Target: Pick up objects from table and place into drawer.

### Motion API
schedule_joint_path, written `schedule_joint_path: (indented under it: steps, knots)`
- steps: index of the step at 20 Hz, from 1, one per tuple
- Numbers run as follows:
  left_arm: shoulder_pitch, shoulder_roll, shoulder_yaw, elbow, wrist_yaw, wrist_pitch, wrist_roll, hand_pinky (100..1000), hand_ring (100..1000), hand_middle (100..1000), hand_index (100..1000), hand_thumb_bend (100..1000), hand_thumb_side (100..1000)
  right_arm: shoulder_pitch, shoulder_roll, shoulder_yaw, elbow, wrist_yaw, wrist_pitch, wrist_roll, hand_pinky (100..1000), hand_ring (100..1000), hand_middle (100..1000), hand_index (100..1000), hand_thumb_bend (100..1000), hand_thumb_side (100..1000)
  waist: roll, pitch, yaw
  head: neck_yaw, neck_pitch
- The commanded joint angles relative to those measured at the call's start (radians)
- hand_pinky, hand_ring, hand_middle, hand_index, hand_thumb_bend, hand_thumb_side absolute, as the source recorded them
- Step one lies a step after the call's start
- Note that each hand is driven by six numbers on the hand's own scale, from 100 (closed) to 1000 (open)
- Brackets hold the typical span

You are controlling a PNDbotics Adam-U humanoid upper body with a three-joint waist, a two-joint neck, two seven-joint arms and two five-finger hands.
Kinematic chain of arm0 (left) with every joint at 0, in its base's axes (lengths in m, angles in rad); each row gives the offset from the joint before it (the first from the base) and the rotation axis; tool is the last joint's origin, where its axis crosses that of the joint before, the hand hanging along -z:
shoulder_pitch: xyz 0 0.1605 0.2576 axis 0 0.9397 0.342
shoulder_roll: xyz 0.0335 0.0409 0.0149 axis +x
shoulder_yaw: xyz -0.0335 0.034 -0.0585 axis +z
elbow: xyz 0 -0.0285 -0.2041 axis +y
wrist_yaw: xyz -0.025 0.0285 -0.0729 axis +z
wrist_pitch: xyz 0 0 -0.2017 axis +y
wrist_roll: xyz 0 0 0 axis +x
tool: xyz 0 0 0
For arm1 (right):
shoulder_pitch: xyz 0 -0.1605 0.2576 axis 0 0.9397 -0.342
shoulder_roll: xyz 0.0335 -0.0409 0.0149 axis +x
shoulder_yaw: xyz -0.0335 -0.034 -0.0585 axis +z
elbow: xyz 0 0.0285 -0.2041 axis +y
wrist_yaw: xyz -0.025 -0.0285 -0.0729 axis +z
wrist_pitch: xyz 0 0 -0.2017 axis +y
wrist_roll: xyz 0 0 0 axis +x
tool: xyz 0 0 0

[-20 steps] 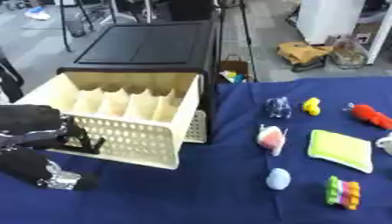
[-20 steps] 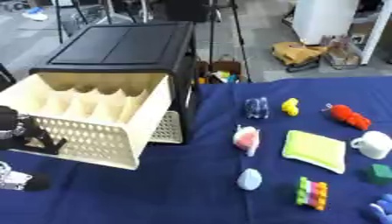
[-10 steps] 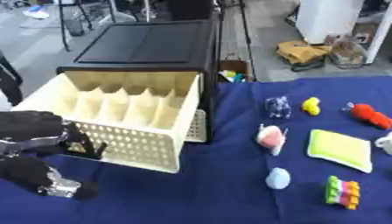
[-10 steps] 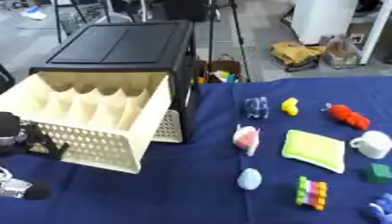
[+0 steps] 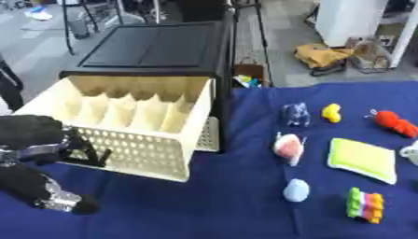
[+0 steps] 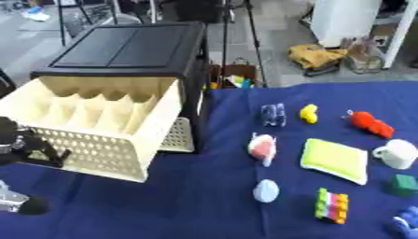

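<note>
A cream lattice drawer (image 5: 140, 150) with dividers stands pulled out of the black cabinet (image 5: 155, 46). My black left hand (image 5: 34, 135) is at the drawer's front left corner, its dark fingers (image 5: 85, 155) curled against the front wall. On the blue cloth to the right lie a blue-grey toy (image 5: 296, 114), a yellow toy (image 5: 330, 112), a red toy (image 5: 393, 123), a pink and white thing (image 5: 288, 148), a yellow-green sponge (image 5: 362, 159), a pale blue egg (image 5: 296, 190) and a striped block (image 5: 364, 205). My right hand shows in no view.
A white mug (image 6: 397, 153), a green cube (image 6: 402, 184) and a blue thing (image 6: 406, 223) sit at the table's right edge. My left forearm (image 5: 47, 198) lies low at the left. Beyond the table's far edge is floor with bags and stands.
My left arm has sunk a little to the left and down beside the drawer. The drawer and the toys lie as before.
</note>
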Motion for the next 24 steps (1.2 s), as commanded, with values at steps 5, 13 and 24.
schedule_joint_path:
  steps: [5, 13, 24]
  knots:
    - [-0.016, 0.004, 0.068, -0.007, -0.007, -0.026, 0.002, 100, 205, 391, 946, 789, 1000, -0.008, -0.015, -0.01, -0.015, 0.007, 0.037, -0.032, 578, 645, 602, 666, 100, 1000, -0.004, -0.014, 0.005, -0.007, -0.005]
    - [-0.006, -0.018, 0.072, -0.007, 0.004, -0.015, 0.002, 100, 159, 225, 1000, 721, 1000, -0.009, -0.012, -0.011, -0.015, 0.008, 0.04, -0.034, 577, 645, 601, 666, 100, 1000, -0.007, -0.012, 0.005, -0.011, -0.011]
    - [-0.036, -0.012, 0.137, -0.007, 0.04, -0.04, 0.008, 100, 147, 212, 995, 729, 1000, -0.008, -0.013, -0.013, -0.015, 0.011, 0.042, -0.034, 577, 645, 600, 665, 100, 1000, -0.009, -0.016, 0.016, -0.017, -0.013]
